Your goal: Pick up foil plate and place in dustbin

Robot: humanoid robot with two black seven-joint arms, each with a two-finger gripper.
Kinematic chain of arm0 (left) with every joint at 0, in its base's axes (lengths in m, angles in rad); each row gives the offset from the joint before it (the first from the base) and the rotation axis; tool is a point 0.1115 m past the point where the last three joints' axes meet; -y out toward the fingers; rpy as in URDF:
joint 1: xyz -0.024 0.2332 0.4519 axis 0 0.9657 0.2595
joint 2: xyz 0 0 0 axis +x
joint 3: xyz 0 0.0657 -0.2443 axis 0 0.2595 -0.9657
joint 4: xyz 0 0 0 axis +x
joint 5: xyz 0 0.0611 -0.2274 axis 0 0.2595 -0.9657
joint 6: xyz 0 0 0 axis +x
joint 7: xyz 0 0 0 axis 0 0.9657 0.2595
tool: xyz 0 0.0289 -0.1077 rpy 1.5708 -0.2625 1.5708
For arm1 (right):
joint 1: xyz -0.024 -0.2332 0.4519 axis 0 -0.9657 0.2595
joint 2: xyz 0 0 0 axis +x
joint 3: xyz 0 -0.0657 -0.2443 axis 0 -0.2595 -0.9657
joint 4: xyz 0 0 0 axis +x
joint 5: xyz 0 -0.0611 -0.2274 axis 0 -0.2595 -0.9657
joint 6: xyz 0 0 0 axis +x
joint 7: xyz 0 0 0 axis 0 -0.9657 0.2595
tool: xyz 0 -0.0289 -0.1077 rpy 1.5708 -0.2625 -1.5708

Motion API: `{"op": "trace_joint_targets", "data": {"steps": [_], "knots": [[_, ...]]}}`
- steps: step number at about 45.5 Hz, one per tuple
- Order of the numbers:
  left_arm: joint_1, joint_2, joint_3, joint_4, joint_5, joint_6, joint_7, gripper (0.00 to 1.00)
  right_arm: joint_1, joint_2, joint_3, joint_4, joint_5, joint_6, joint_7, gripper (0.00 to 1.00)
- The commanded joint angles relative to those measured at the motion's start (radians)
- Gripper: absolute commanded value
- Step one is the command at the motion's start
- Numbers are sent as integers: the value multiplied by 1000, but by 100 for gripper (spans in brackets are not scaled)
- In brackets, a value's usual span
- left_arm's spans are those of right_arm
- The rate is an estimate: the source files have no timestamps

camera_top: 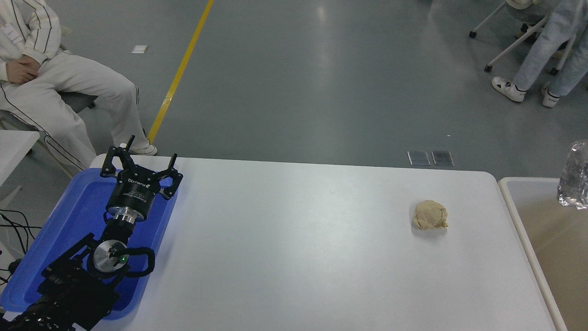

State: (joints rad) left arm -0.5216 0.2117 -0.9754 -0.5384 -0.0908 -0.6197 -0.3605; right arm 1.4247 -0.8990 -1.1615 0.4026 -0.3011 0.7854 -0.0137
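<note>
Only a sliver of the shiny foil plate [575, 177] shows at the right edge, hanging over the cream dustbin [514, 202] that stands against the table's right side. My right gripper is out of the picture. Over the blue tray at the lower left, my left gripper [139, 158] stays parked with its fingers spread open and nothing in them.
A crumpled tan paper ball [430, 214] lies on the white table [294, 243] near the right side. The blue tray [59, 230] sits at the left edge. One person sits at the far left, another stands at the top right.
</note>
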Motion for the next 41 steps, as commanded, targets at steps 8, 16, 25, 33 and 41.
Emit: {"op": "trace_joint_targets", "data": {"steps": [8,16,25,33,41], "knots": [[0,0,0,0,-1,0,0,100,-386,-3,315,-277,0,0,0,0],[0,0,0,0,0,0,0,100,-493,32,410,-367,0,0,0,0],[0,0,0,0,0,0,0,100,-567,91,436,-396,17,0,0,0],[0,0,0,0,-1,0,0,100,-648,101,505,-398,45,0,0,0],[0,0,0,0,-1,0,0,100,-688,146,531,-398,45,0,0,0]]}}
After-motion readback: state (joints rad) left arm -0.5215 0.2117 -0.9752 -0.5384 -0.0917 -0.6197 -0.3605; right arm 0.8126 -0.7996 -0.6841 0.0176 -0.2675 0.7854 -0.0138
